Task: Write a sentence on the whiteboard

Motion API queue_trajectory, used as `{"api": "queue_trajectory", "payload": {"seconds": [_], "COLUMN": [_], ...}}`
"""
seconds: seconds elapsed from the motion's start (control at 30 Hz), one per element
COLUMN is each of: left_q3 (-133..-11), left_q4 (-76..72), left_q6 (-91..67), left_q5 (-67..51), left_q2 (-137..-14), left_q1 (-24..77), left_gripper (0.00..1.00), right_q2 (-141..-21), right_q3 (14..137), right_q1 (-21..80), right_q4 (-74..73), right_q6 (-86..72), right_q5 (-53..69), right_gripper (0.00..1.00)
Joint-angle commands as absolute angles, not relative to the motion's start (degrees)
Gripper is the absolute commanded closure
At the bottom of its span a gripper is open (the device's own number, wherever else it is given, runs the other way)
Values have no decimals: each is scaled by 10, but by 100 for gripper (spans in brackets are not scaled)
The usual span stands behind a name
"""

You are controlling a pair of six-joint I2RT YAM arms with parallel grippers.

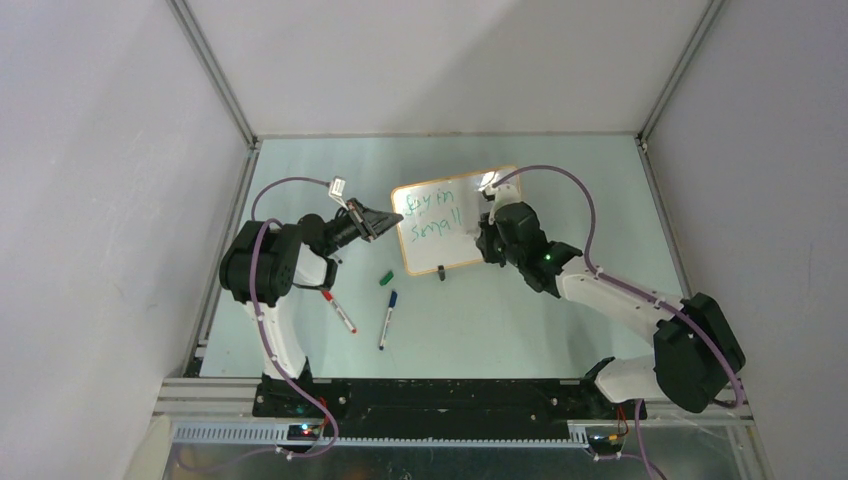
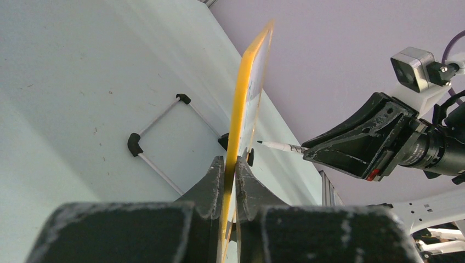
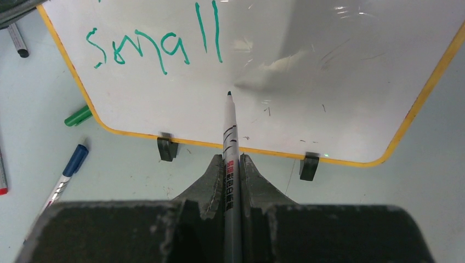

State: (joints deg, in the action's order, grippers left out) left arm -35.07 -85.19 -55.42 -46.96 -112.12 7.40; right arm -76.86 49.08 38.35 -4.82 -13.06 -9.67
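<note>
The whiteboard stands tilted on the table, with an orange frame. Green writing on it reads "Joy in" over "small". My left gripper is shut on the board's left edge; in the left wrist view the yellow edge sits between the jaws. My right gripper is shut on a marker. The marker's dark tip is very near the board face, just right of and below "small". The marker and right gripper also show in the left wrist view.
A red marker, a blue marker and a green cap lie on the table in front of the board. Two black clip feet hold its lower edge. A wire stand lies behind the board.
</note>
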Motion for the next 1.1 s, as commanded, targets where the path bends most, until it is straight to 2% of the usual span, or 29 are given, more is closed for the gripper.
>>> {"api": "queue_trajectory", "payload": {"seconds": [0.0, 1.07], "left_q3": [-362, -361], "left_q4": [-879, -879], "left_q6": [-554, -552], "left_q5": [-476, -475], "left_q2": [-1116, -1115], "left_q1": [81, 80], "left_gripper": [100, 100], "right_q2": [-779, -802], "right_q3": [525, 550], "right_q1": [387, 391], "right_q4": [-51, -86], "right_q6": [-127, -127], "right_q5": [-97, -151], "right_gripper": [100, 100]}}
